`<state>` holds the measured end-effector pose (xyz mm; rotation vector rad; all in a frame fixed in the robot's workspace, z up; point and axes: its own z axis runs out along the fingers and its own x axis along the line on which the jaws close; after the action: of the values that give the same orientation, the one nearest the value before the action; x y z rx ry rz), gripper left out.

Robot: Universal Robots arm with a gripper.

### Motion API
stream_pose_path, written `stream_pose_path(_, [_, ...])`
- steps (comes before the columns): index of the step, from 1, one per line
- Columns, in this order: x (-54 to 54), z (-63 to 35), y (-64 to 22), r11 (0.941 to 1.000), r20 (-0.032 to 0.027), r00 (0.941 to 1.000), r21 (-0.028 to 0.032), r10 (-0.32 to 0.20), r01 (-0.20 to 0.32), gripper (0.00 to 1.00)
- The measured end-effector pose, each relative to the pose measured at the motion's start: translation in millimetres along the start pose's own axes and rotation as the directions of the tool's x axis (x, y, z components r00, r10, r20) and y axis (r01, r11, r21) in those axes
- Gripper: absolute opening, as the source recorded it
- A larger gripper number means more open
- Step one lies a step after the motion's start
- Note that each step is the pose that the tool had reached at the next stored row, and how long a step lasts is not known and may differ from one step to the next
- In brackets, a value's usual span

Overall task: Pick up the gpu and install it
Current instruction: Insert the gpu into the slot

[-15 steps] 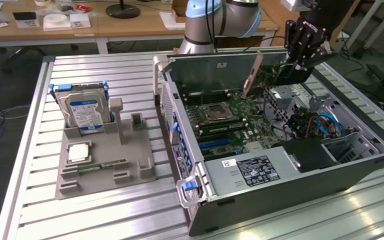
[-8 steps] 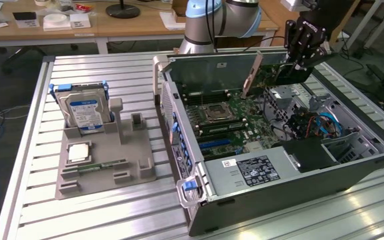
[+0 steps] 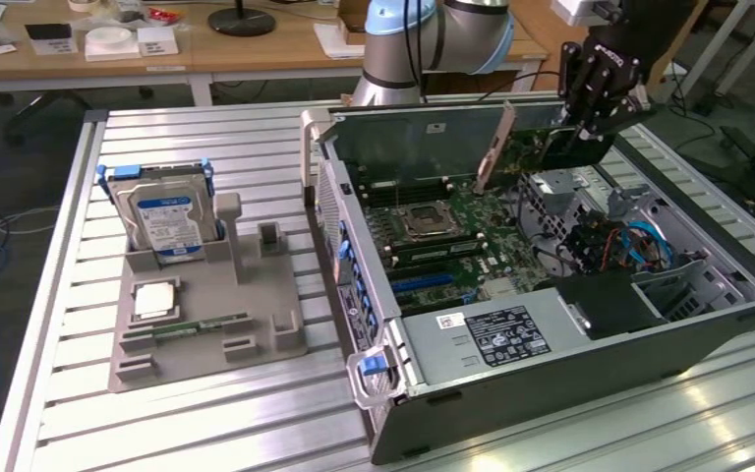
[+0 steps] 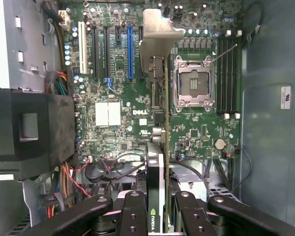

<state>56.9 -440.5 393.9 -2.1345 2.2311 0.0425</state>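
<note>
Slatted aluminium table (image 3: 220,423) fills the foreground of the exterior view and carries everything in the scene. Behind it stand wooden desks (image 3: 260,49) strewn with small items, and the arm's pale blue base (image 3: 404,49) rises at the table's far edge.

On the exterior view's right lies an open computer case (image 3: 588,393), on its side with the interior facing up. Its floor is a green motherboard (image 3: 483,246) with an empty processor socket (image 3: 427,222), blue expansion slots, a black shroud (image 3: 601,300) towards the near end and a bundle of blue cables (image 3: 640,241) beside it.

Over the case's far end hangs the gripper (image 3: 585,128). Its fingers (image 4: 132,211) are clenched on the gpu (image 3: 542,147), which stands on edge above the motherboard, with its pale bracket at the end towards the case's rear wall. From the wrist view the gpu (image 4: 160,113) appears edge-on, running from the gripper (image 4: 160,211) out over the board between a blue slot and the socket (image 4: 192,83).

On the exterior view's left sits a grey holder tray (image 3: 253,295), well apart from the case. A silver hard drive (image 3: 168,221) stands upright in its far slot, a square processor chip (image 3: 154,298) lies in a recess below it, and a narrow green memory stick (image 3: 201,325) stands on its long edge nearer the front.
</note>
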Motion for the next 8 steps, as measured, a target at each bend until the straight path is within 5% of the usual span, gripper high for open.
stream_pose_path(8, [2.8,12.2,6.5,1.0,0.0001,1.0,0.0005,0.009,-0.009,0.27])
